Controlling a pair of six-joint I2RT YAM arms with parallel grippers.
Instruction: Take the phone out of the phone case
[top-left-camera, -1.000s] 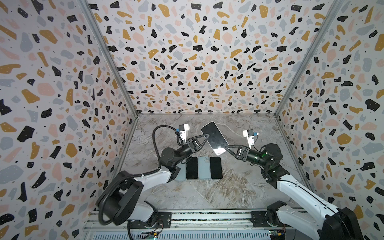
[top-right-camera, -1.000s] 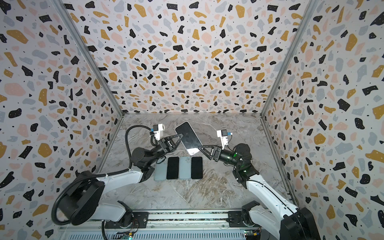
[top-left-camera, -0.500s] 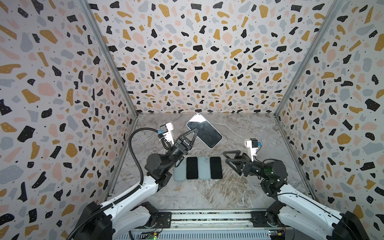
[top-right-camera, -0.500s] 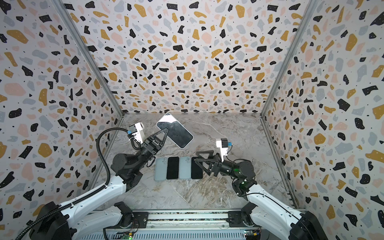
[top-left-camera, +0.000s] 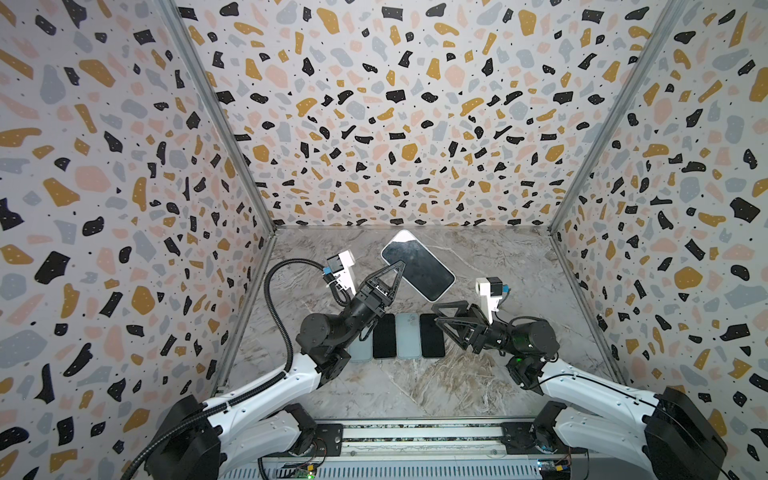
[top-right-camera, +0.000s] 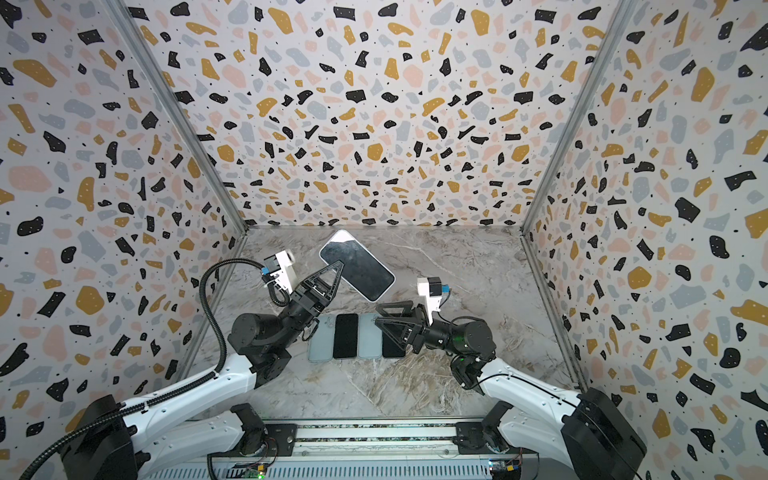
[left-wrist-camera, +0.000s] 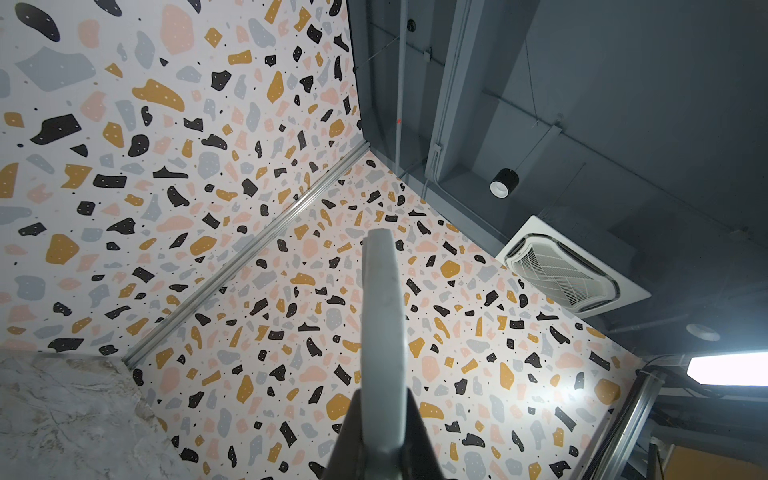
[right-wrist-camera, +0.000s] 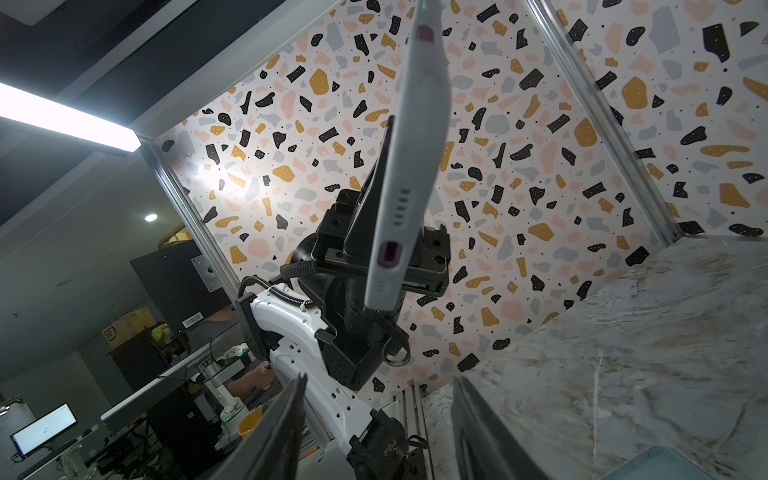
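The phone, dark screen up, sits in its white phone case (top-left-camera: 417, 264) (top-right-camera: 357, 266) and hangs tilted in the air over the back of the table. My left gripper (top-left-camera: 400, 266) (top-right-camera: 338, 266) is shut on the case's long edge, and the left wrist view shows that pale edge (left-wrist-camera: 384, 332) clamped between the jaws (left-wrist-camera: 384, 415). My right gripper (top-left-camera: 435, 314) (top-right-camera: 377, 316) is open and empty, low and to the right of the cased phone. The right wrist view looks up at the case's bottom end (right-wrist-camera: 409, 174) past its own spread fingers (right-wrist-camera: 380, 386).
A row lies flat mid-table: a pale blue case (top-left-camera: 360, 349), a black phone (top-left-camera: 384, 336), another pale blue case (top-left-camera: 408, 336) and a black phone (top-left-camera: 432, 336) under the right fingertips. Terrazzo walls (top-left-camera: 124, 249) close three sides. A rail (top-left-camera: 415, 436) runs along the front.
The right gripper came away from the cased phone, drew back, rose over the row and narrowed its jaws. The left gripper carried the cased phone up and towards the back.
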